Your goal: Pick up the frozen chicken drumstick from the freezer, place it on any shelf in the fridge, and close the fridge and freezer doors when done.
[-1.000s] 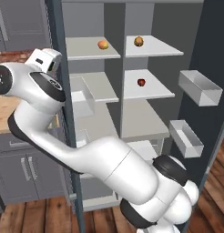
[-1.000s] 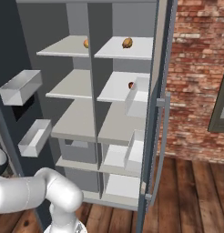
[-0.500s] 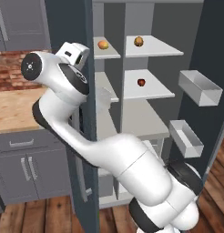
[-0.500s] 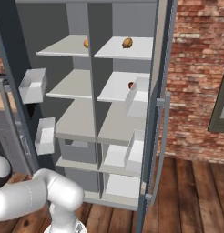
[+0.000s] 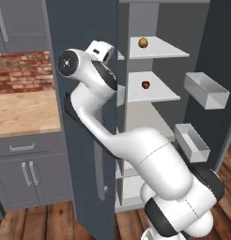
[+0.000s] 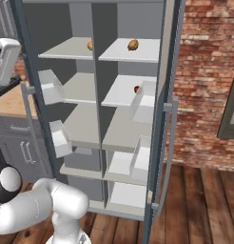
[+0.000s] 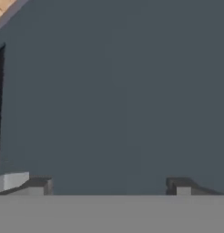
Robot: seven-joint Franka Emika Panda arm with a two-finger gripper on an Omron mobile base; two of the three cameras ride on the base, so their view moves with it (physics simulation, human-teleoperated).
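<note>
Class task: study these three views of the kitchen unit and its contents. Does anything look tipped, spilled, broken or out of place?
Nothing stands out. The drumstick sits on a top shelf, a dark red apple on the shelf below, and an orange fruit across the divider. The door bins hang level. Both doors stand ajar.

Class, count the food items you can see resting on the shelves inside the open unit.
3: an orange fruit on the top left shelf, the drumstick on the top right shelf, an apple one shelf below. Others may be hidden.
</note>
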